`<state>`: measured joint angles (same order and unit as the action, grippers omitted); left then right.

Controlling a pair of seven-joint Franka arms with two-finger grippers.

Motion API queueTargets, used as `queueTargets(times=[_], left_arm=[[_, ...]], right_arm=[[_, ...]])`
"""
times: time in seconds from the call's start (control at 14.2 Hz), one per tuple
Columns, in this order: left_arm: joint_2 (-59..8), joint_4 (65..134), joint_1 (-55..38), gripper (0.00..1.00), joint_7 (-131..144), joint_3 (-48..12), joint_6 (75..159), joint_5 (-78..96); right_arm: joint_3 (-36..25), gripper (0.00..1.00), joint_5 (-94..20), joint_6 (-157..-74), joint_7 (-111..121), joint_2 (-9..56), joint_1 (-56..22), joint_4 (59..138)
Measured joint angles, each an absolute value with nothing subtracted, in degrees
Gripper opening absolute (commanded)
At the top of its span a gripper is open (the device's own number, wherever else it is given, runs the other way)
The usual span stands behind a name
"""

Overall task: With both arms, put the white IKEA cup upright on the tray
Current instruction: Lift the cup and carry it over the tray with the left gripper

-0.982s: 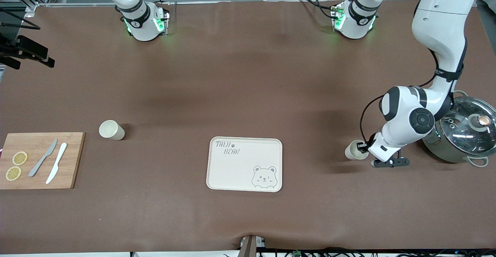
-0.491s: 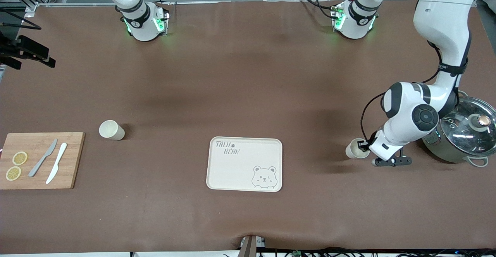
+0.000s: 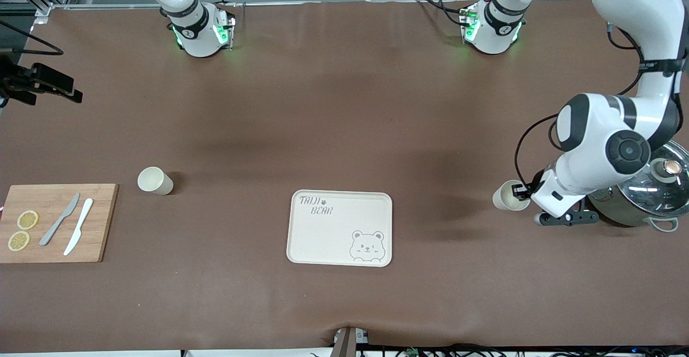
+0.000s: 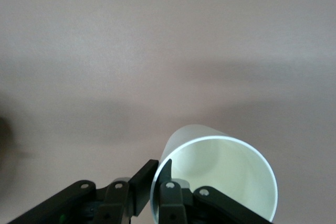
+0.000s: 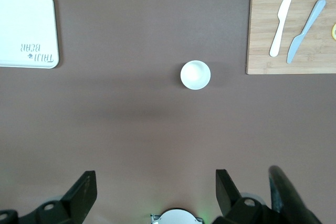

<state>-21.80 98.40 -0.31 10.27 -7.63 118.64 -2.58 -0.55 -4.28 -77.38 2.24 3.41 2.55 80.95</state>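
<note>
A white cup (image 3: 505, 199) hangs upright over the table beside the pot, its mouth turned up. My left gripper (image 3: 520, 191) is shut on its rim, one finger inside the cup (image 4: 226, 174) and one outside; in the left wrist view the left gripper (image 4: 157, 179) pinches the wall. The cream bear tray (image 3: 340, 228) lies bare mid-table. A second white cup (image 3: 155, 180) stands upright beside the cutting board. My right gripper (image 5: 156, 184) waits open and empty high over the table, looking down on that cup (image 5: 195, 74) and the tray (image 5: 26, 27).
A steel pot (image 3: 648, 193) with a glass lid stands at the left arm's end, right beside the left wrist. A wooden cutting board (image 3: 54, 222) with two knives and lemon slices lies at the right arm's end.
The left arm has risen and drawn toward the pot, carrying the cup off the table with it. The second cup and the tray have not moved.
</note>
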Motion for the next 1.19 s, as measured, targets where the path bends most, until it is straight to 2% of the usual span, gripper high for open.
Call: queueTargets(times=[0.63, 1.19], left_arm=[[-21.48, 85.64, -3.92, 0.00, 16.38, -9.38, 106.07, -2.57], [-25.38, 79.15, -11.12, 0.00, 28.60, -9.51, 105.50, -2.53]], right_arm=[[-0.59, 1.00, -4.28, -82.05, 2.32, 4.36, 2.66, 80.74], [-0.70, 1.00, -4.23, -82.48, 2.56, 9.31, 4.52, 80.86]])
